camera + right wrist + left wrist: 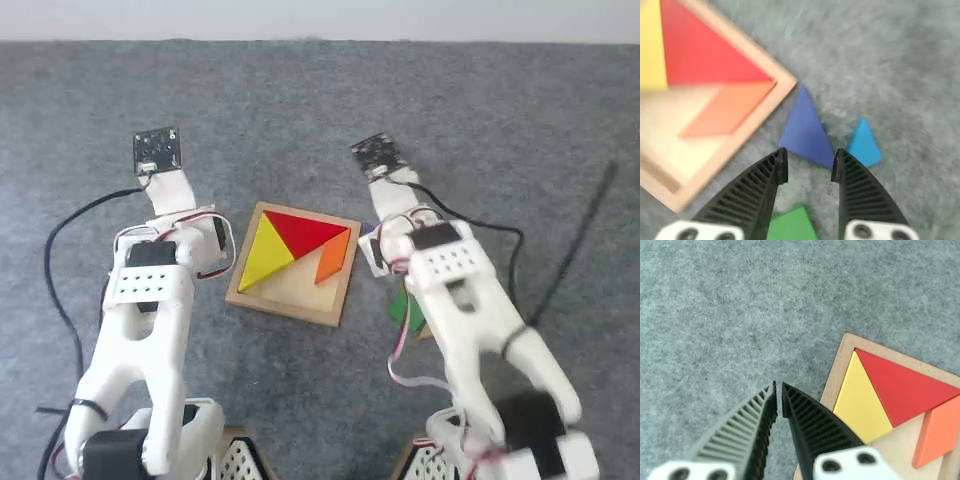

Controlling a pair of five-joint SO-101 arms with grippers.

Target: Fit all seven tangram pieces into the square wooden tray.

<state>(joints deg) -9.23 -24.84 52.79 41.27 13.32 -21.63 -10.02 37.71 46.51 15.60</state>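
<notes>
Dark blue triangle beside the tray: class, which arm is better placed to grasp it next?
Probably right: the right gripper, open, hangs by the dark blue triangle. The left gripper, shut, sits over carpet across the wooden tray.

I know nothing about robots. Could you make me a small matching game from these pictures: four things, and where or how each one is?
Things:
1. yellow wooden triangle
2. dark blue wooden triangle
3. left end effector
4. right end effector

Place or state:
A. open
B. shut
C. inside the square wooden tray
D. on the grey carpet

Pairs: 1-C, 2-D, 3-B, 4-A.
</notes>
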